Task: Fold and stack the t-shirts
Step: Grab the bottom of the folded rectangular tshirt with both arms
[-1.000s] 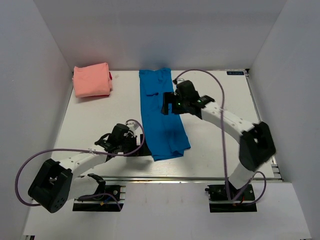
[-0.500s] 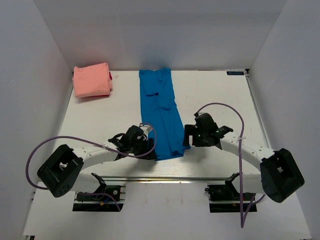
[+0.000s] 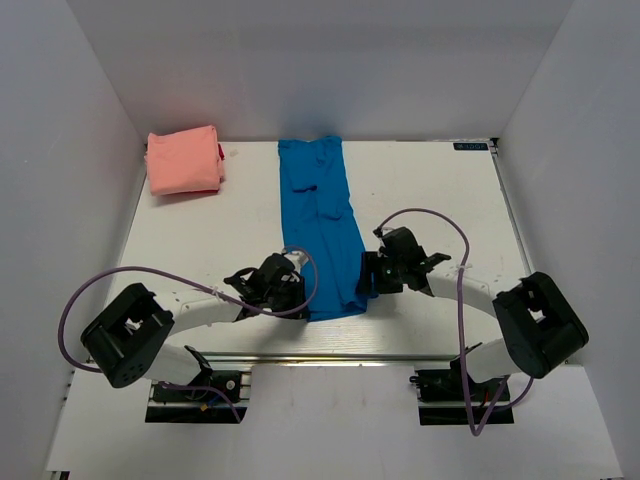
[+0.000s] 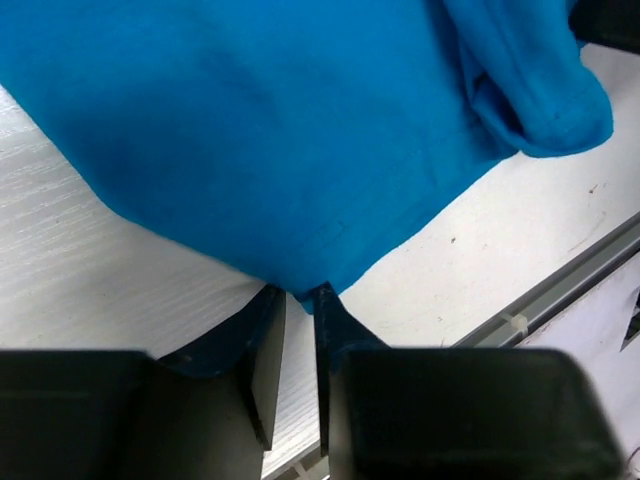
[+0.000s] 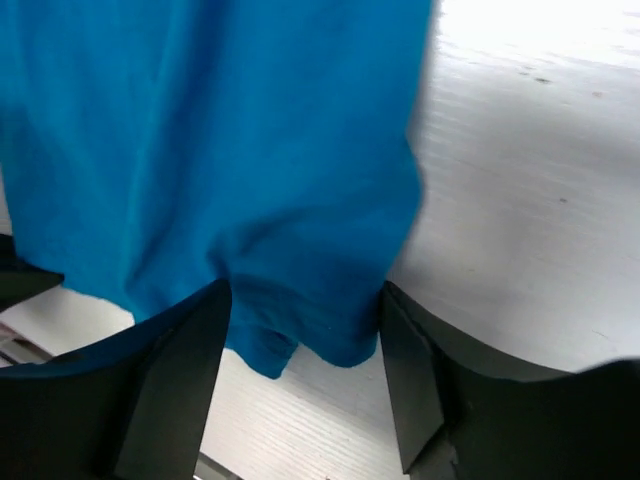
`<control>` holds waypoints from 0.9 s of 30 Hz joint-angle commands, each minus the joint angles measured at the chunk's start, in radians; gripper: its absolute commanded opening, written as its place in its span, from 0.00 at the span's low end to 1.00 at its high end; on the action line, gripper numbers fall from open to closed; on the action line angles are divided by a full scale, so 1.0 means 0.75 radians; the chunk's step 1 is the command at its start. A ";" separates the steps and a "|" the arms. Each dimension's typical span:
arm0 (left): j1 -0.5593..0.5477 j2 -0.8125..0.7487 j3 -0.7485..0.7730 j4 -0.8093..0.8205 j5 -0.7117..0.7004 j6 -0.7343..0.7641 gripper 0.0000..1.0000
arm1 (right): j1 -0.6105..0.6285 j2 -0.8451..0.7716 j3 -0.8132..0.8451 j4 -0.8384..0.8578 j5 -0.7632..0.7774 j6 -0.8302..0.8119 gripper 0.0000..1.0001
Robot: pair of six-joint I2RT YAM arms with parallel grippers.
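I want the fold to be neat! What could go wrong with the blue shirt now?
The left gripper seems to pinch only the very edge of the blue shirt, so it might slip out when lifted. The right gripper is open around a bunched corner; it may catch just some layers, leaving a crooked fold.

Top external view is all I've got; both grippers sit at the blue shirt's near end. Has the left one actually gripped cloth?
Observer: The left wrist camera shows the left gripper closed to a thin slit, pinching a near corner of the blue t-shirt.
Operator: And the right?
Observer: The right gripper is wide open, its fingers straddling the other near corner.
Operator: Is that hem flat?
Observer: No, it is rumpled into folds between the fingers.
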 commanded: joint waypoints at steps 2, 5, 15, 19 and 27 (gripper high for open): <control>-0.018 0.002 -0.004 -0.076 -0.056 -0.002 0.25 | 0.009 -0.009 -0.045 0.016 -0.104 -0.011 0.58; -0.018 0.002 -0.004 -0.051 -0.056 -0.002 0.18 | 0.007 -0.032 -0.069 0.016 -0.100 -0.001 0.54; -0.030 -0.014 -0.016 -0.010 0.011 -0.002 0.00 | 0.011 0.020 -0.112 0.104 -0.203 0.027 0.00; -0.030 -0.110 -0.032 -0.028 0.036 -0.002 0.00 | 0.013 -0.113 -0.135 -0.004 -0.162 0.042 0.00; -0.043 -0.299 -0.045 -0.131 0.177 0.054 0.00 | 0.032 -0.355 -0.202 -0.131 -0.274 0.089 0.00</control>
